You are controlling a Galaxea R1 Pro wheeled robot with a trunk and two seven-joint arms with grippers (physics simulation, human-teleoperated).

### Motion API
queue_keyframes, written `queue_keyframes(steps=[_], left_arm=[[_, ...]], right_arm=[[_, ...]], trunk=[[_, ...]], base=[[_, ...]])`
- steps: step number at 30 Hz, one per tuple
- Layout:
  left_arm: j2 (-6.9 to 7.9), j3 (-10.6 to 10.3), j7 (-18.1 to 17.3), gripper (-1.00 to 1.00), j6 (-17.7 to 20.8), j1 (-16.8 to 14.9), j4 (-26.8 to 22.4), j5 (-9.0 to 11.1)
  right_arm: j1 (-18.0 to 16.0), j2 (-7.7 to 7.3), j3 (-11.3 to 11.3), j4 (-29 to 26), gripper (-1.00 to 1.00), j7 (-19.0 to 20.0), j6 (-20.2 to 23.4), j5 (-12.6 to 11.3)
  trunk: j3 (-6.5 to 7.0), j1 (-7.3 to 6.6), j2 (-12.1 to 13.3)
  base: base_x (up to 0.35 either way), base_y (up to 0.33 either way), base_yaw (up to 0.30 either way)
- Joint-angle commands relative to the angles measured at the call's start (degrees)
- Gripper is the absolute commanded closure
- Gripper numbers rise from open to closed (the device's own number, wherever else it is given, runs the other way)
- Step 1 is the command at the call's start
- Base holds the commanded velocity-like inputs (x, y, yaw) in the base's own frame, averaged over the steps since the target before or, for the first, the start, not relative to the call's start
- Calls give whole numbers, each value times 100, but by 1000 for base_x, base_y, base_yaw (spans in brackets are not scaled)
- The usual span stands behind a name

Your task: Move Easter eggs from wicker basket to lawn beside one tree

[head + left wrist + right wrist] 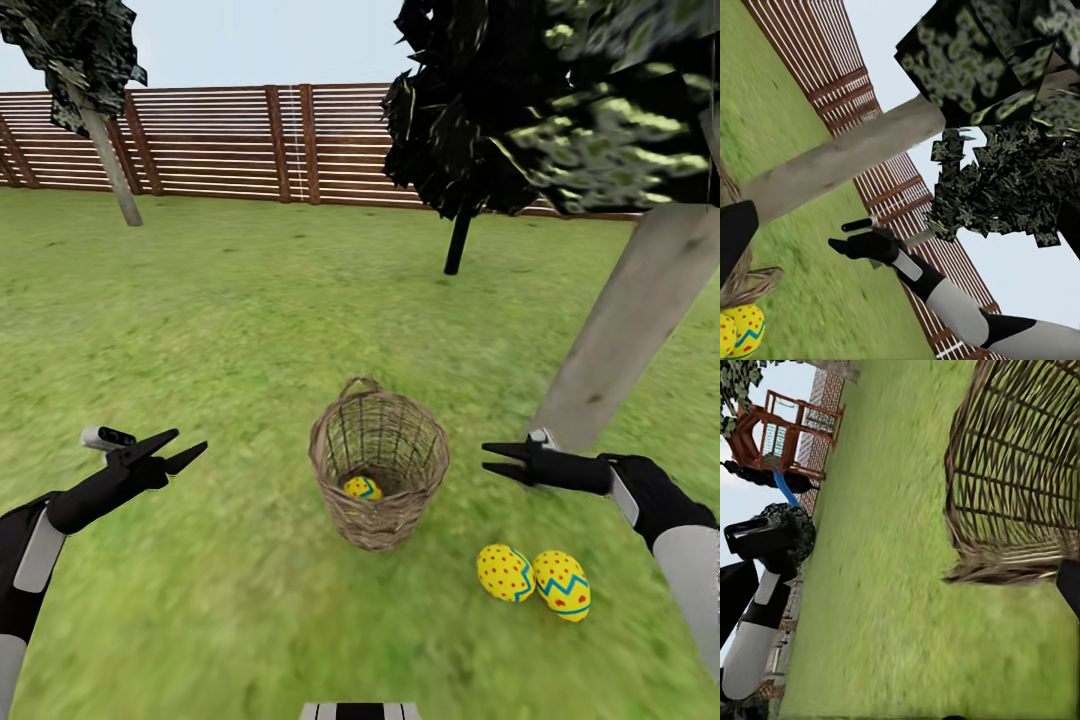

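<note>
From my head cam one Easter egg (362, 488) sits in the wicker basket (379, 470), two more (534, 579) by the tree (630, 320) – both end effectors (185, 451) (500, 461) spread, empty – right wrist cam catches a playset (781, 431)

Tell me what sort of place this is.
A simulated fenced garden or backyard: short green lawn underfoot, a brown slatted wooden fence along the back, and trees growing from the grass. A play structure suggests a home yard.

Egg (362, 488) in wicker basket (378, 520) half hidden by weave, tree (625, 330) trunk cut by frame edge
</note>
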Motion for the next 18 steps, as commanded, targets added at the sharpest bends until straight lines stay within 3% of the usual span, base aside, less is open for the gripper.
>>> queue_keyframes(steps=[1, 5, 6, 8, 9, 13, 16, 18], left_arm=[[3, 1, -18, -100, 60, -2, 1, 10], [2, 2, -30, -100, 60, -2, 1, 10], [5, 7, -35, -100, 60, -2, 1, 12], [7, 59, -39, -100, 60, -2, 1, 16], [3, 180, -40, -100, 60, -2, 1, 18], [2, 237, -41, -100, 60, -2, 1, 18], [2, 259, -37, -100, 60, -2, 1, 19], [2, 264, -34, -100, 60, -2, 1, 13]], right_arm=[[-2, 32, 32, -34, -100, -22, 88, 23], [-2, 162, 161, -162, -100, -151, 216, 152], [-2, 565, 2141, -2633, -100, -3310, 571, 1036], [-2, 587, 2171, -2880, -100, -3603, 736, 1039], [-2, 694, 2187, -3130, -100, -3964, 832, 1037], [0, 811, 2191, -3209, -100, -4165, 861, 1097], [-1, 896, 2199, -3233, -100, -4298, 873, 1315], [-1, 1045, 2195, -3252, -100, -4482, 876, 1544]], trunk=[[-5, 2, -2], [-5, 2, -2], [-5, 2, -2], [-5, 2, -2], [-5, 2, -2], [-5, 2, -2], [-5, 2, -2], [-5, 2, -2]], base=[[321, 77, 0], [321, 67, 0], [207, 21, 0], [109, 11, 0], [22, 2, 0], [8, 1, 0], [1, 0, 0], [0, 0, 0]])
